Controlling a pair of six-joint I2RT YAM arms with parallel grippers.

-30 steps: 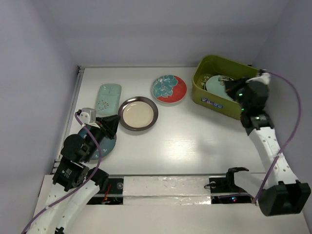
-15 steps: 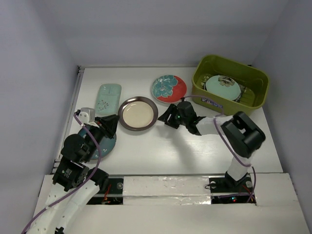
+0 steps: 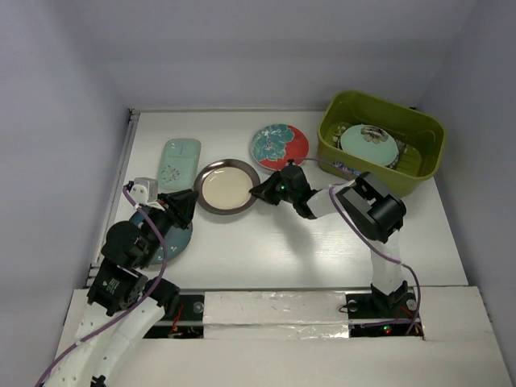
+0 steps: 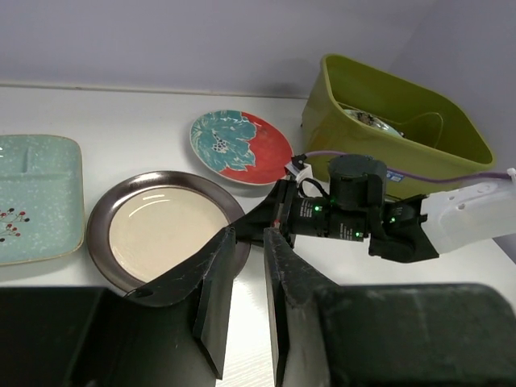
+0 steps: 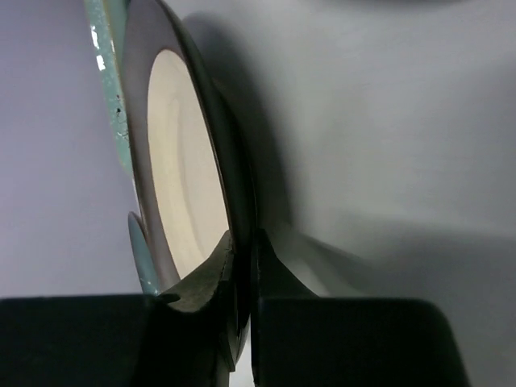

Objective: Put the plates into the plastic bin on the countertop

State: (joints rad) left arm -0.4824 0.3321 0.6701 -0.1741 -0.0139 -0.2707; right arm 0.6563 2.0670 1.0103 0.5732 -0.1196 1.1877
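The brown-rimmed cream plate (image 3: 227, 187) lies flat on the white countertop. My right gripper (image 3: 260, 191) is shut on its right rim; in the right wrist view the gripper (image 5: 243, 242) pinches the dark rim of the plate (image 5: 181, 185). My left gripper (image 3: 187, 203) hovers over the dark teal plate (image 3: 169, 235), nearly shut and empty (image 4: 248, 234). The red-teal floral plate (image 3: 279, 147) and the pale mint rectangular plate (image 3: 178, 162) lie on the counter. The olive-green bin (image 3: 355, 101) at the back right holds a mint round plate (image 3: 369, 143) on top of others.
Pale grey walls close in the countertop on the left, back and right. The right arm stretches across the middle of the counter, from its base to the cream plate. The bin (image 4: 355, 89) stands against the right wall.
My right arm left the bin, swung left across the counter and shut on the right rim of the cream plate. The left arm has not moved.
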